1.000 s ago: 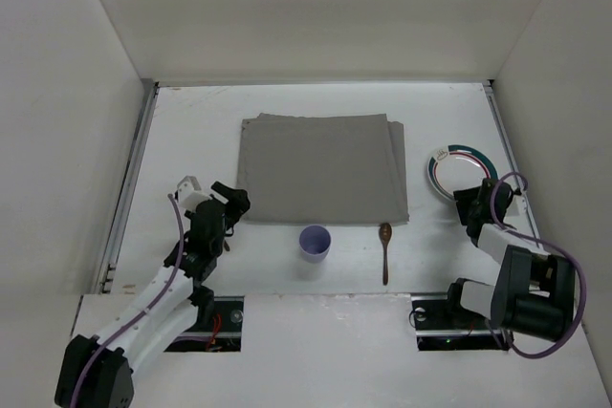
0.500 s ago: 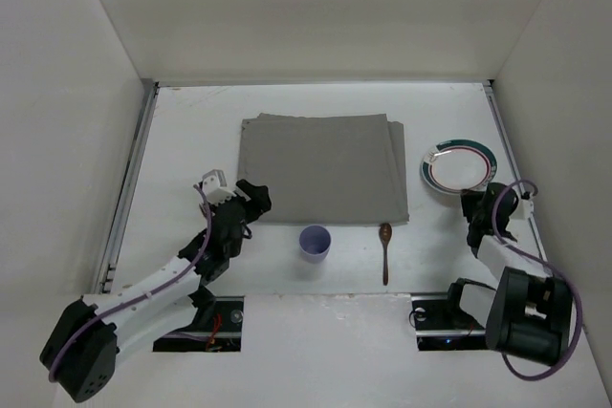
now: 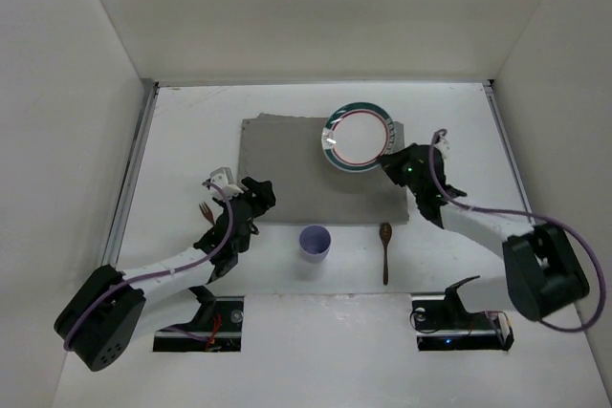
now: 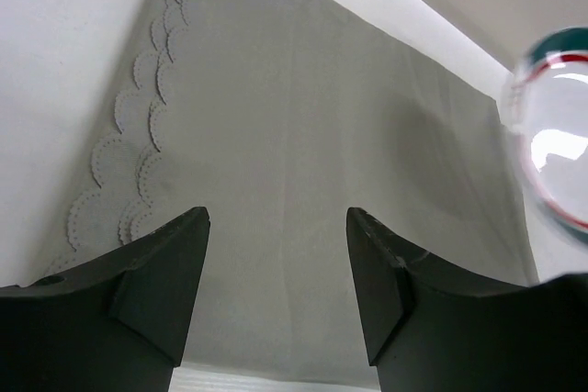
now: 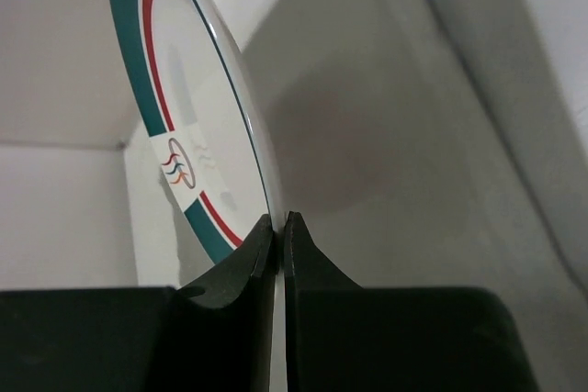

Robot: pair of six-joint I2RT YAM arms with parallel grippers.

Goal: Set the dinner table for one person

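The white plate (image 3: 359,138) with green and red rings hangs tilted above the far right part of the grey mat (image 3: 306,174) on the dinner table (image 3: 191,131). My right gripper (image 3: 390,161) is shut on its near right rim. In the right wrist view the plate (image 5: 193,107) stands on edge, its rim pinched in the right gripper (image 5: 278,219), with the mat (image 5: 413,135) below. My left gripper (image 3: 258,193) is open over the mat's near left corner. Through the left wrist, the left gripper (image 4: 276,218) is empty above the mat (image 4: 303,135), and the plate (image 4: 556,153) is at right.
A light purple cup (image 3: 315,242) stands just in front of the mat. A brown spoon (image 3: 385,250) lies to its right. A small brown fork (image 3: 204,209) lies on the table left of my left arm. Metal rails (image 3: 134,179) run along the table's sides.
My right gripper shut on the plate at the table's right side, lifted it and carried it left over the mat. My left arm reached right to the mat's near left corner.
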